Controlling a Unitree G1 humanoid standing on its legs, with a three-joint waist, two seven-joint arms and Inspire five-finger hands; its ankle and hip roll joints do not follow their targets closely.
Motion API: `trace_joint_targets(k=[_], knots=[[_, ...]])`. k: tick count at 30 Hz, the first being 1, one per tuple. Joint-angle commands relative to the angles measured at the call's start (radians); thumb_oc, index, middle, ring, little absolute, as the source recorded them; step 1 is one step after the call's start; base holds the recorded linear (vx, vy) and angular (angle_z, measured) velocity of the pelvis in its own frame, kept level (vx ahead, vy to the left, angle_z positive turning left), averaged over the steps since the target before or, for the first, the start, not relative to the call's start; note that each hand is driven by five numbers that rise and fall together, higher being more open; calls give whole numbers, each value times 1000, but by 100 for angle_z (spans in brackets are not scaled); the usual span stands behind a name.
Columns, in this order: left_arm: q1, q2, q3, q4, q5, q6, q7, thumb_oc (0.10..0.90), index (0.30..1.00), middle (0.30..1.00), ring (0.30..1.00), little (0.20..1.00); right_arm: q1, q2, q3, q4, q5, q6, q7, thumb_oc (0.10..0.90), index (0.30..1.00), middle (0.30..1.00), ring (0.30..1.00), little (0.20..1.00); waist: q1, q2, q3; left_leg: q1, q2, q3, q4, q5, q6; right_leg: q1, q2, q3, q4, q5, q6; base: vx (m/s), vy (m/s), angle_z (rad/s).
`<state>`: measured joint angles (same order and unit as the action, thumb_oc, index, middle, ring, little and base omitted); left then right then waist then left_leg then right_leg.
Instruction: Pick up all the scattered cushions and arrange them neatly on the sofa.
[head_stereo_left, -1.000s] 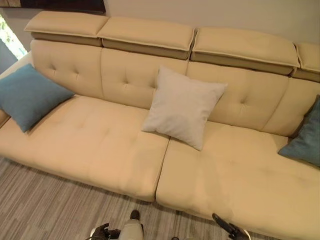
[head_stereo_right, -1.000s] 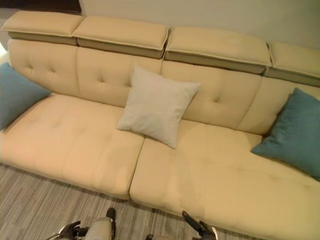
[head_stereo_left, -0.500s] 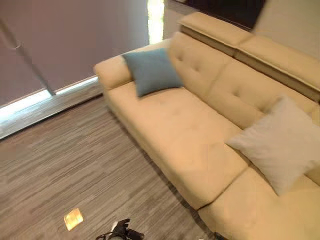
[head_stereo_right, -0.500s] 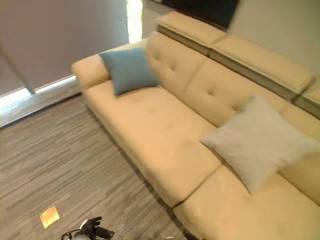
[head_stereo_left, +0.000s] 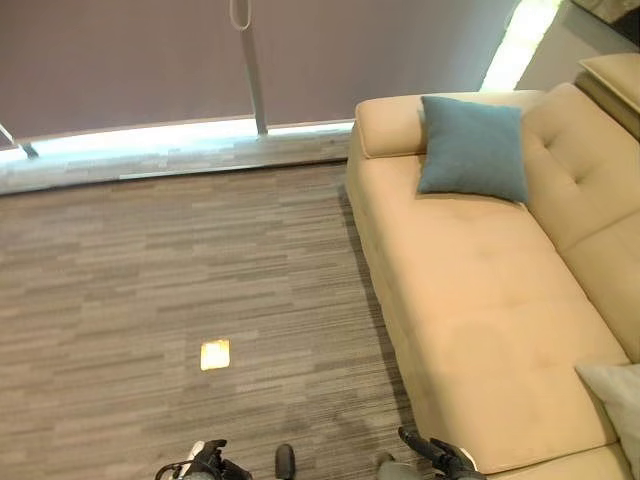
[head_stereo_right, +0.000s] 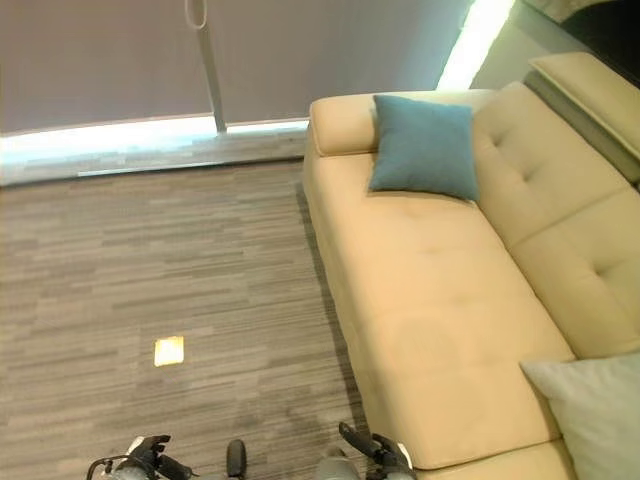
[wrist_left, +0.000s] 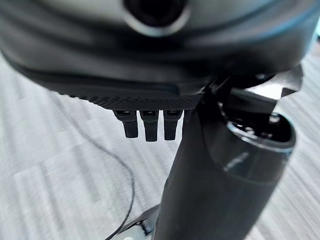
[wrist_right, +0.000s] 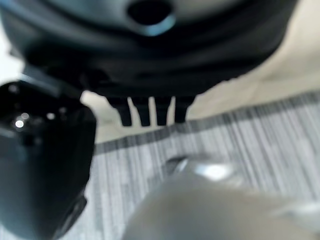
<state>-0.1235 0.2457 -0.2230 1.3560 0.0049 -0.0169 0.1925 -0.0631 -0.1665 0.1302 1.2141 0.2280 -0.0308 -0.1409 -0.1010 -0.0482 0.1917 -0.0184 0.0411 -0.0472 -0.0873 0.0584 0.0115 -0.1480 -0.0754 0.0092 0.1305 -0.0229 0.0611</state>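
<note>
- Cushions: blue cushion (head_stereo_right: 424, 146) leans at sofa (head_stereo_right: 430, 300) far end; grey cushion (head_stereo_right: 592, 405) lies nearer, to the right.
- Right robot hand (head_stereo_right: 372, 447) is nearer both.
- Both hands, left robot hand (head_stereo_right: 148, 457) included, hang relaxed, empty.

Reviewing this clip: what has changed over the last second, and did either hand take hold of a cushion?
The camera and both hands moved: the view swung toward the robot's left, bringing the floor into view. The blue cushion still leans at the sofa end, the pale cushion on the seat. Left hand and right hand hold nothing, fingers straight.
</note>
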Motion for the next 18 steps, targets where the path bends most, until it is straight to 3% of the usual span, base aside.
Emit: trace_joint_targets(k=[1, 4, 5, 9, 11, 12, 13, 14, 16, 18], knots=[[-39, -19, 12, -12, 17, -11, 18, 800, 900, 900, 900, 900, -23, -16, -23, -3, -21, -12, -46, 800, 900, 900, 900, 900, -13, 11, 48, 101, -105, 44, 70, -186, -7, -26, 24, -73, 45, -3, 47, 322, 39, 57], [-36, -28, 3, -16, 26, -10, 15, 800, 900, 900, 900, 900, -8, -24, -19, 5, -39, -11, -50, 800, 900, 900, 900, 900, -31, 15, 56, 165, -127, 3, 61, -192, -18, -52, 51, -137, 40, 3, 43, 370, -2, 42], [-31, -37, -1, -18, 33, -11, 12, 800, 900, 900, 900, 900, 1, -31, -14, 9, -59, -10, -49, 800, 900, 900, 900, 900, -35, 21, 54, 194, -134, -11, 60, -184, -23, -63, 59, -185, 53, 3, 27, 471, -54, 36], [-18, -53, -32, -18, 84, -7, 16, 800, 900, 900, 900, 900, 22, -47, -18, 13, -69, -13, -65, 800, 900, 900, 900, 900, -65, 31, 36, 247, -131, -45, 101, -195, -42, -55, 107, -128, 68, -13, -11, 435, -76, 32], [-17, -52, -25, -11, 83, -6, 19, 800, 900, 900, 900, 900, 16, -51, -12, 11, -71, -15, -63, 800, 900, 900, 900, 900, -67, 33, 30, 214, -119, -6, 222, -147, -97, -18, 127, -112, 43, -25, -25, 335, -106, 82], [-18, -52, -23, -18, 77, -6, 18, 800, 900, 900, 900, 900, 10, -55, 1, 5, -79, -16, -64, 800, 900, 900, 900, 900, -59, 22, 41, 155, -104, 30, 326, -108, -134, 12, 127, -101, 24, -31, -30, 221, -143, 10], [-27, -48, -23, -32, 59, -10, 25, 800, 900, 900, 900, 900, -2, -60, 20, -3, -99, -21, -74, 800, 900, 900, 900, 900, -44, -3, 63, 57, -79, 71, 507, -44, -174, 38, 115, -91, 8, -34, -43, 175, -173, -21], [-33, -46, -23, -49, 50, -11, 27, 800, 900, 900, 900, 900, -10, -65, 39, -2, -127, -13, -83, 800, 900, 900, 900, 900, -28, -28, 76, -8, -61, 102, 620, -14, -163, 59, 103, -86, -3, -40, -54, 185, -209, -27], [-49, -39, -38, -76, 43, -17, 49, 800, 900, 900, 900, 900, -25, -83, 89, 10, -204, 0, -108, 800, 900, 900, 900, 900, 10, -58, 102, -118, -19, 163, 773, -58, -117, 110, 100, -75, -10, -68, -73, 266, -200, -26], [-52, -36, -39, -87, 39, -18, 60, 800, 900, 900, 900, 900, -23, -86, 102, 8, -223, 7, -112, 800, 900, 900, 900, 900, 22, -71, 102, -174, -1, 188, 777, -79, -97, 134, 93, -70, -14, -82, -77, 199, -72, -17]])
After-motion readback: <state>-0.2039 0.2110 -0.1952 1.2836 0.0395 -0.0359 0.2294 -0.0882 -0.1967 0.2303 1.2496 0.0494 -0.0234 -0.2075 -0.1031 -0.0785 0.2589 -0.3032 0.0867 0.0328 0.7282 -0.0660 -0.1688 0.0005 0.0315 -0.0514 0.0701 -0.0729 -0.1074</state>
